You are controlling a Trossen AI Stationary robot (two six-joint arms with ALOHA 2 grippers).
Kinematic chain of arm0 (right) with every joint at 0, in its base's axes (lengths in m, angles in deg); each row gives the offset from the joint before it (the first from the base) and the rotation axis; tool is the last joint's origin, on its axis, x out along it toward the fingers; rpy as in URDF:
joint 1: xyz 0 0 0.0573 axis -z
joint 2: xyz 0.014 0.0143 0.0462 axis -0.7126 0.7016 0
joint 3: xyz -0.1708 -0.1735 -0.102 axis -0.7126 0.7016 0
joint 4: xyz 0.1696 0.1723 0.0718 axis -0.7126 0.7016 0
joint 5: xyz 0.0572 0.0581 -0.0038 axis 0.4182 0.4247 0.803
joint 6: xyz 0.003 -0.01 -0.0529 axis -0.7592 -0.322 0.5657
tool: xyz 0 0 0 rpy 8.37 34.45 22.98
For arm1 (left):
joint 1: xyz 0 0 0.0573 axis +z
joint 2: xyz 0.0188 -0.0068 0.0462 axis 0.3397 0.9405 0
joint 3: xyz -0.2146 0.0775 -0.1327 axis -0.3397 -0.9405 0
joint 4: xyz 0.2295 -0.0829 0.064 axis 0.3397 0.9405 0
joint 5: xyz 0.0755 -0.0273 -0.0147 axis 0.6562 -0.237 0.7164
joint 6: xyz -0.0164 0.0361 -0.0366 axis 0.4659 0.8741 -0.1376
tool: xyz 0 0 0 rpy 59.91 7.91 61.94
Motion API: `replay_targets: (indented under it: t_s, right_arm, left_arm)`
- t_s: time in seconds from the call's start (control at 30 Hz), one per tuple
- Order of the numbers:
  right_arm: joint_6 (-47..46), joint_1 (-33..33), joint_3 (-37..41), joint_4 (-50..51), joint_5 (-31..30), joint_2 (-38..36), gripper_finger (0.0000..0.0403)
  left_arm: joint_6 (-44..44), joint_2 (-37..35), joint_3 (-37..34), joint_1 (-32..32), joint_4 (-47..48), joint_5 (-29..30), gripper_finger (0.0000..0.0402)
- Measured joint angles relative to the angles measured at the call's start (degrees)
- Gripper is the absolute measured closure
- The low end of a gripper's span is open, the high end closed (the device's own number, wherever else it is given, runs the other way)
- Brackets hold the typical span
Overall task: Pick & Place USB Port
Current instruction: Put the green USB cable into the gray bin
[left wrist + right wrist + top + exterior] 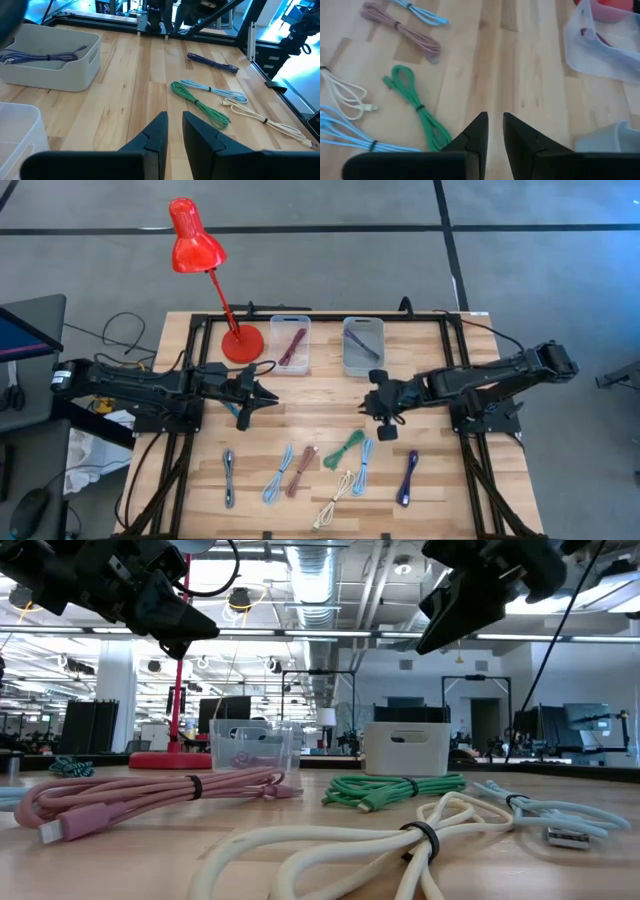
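Two dark robot arms
Matte black jointed left arm (pixel 150 385) and right arm (pixel 490 380), black cables trailing, wedge-shaped jaws.
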Motion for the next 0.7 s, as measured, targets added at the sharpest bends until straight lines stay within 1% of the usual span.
replay_targets:
  t_s: [0.13,0.27,0.4,0.6,0.7]
  right_arm:
    - [-2.6,-1.2,0.0,0.2,-0.1,0.4,0.0345]
    - [-5.5,-1.2,0.0,2.2,0.0,3.2,0.0322]
    - [-5.6,-1.1,0.0,2.1,-0.1,7.9,0.0282]
    - [-5.5,-1.1,0.0,1.8,-0.7,14.1,0.0207]
    - [-5.5,-1.4,0.0,0.6,-0.9,16.6,0.018]
  left_arm:
    - [-0.2,0.0,0.0,0.0,0.0,0.0,0.0344]
    - [-0.2,0.0,0.0,0.0,0.0,0.0,0.0344]
    - [-0.2,0.0,0.0,0.0,0.0,0.0,0.0344]
    - [-0.2,0.0,0.0,0.0,0.0,0.0,0.0344]
    - [-0.2,0.0,0.0,0.0,0.0,0.0,0.0344]
